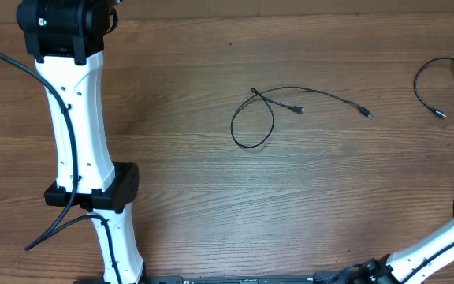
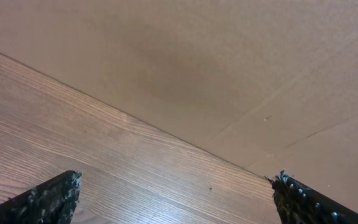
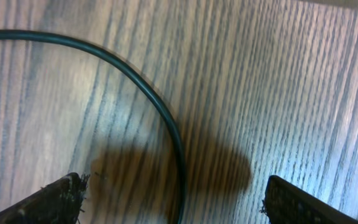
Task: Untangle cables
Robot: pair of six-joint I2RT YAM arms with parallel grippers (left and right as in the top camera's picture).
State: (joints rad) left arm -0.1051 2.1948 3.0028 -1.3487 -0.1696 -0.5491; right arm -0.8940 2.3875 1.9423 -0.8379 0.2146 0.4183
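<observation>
Wooden table (image 1: 211, 197), wide bare stretch across the middle and near side. Left arm (image 1: 77, 118) runs along the left edge from near to far. Right arm (image 1: 440, 241) enters at the near right corner, its gripper out of the overhead view.

Centre cable (image 1: 321, 93) lies flat right of centre: one loop on the left with its strands crossing at the top, two plug ends trailing right, apart from each other. Second cable (image 1: 416, 81) curves at the far right edge, partly cut off, well apart from the first.

Left gripper (image 2: 178, 186): jaws spread wide, nothing between them, over the table's far edge, facing a plain brown board (image 2: 229, 62).

Right gripper (image 3: 174, 186): jaws spread wide, low over the wood, not pinching anything. A cable stretch (image 3: 166, 118) arcs on the table between the fingers (image 3: 55, 202); cannot tell which cable it is.
</observation>
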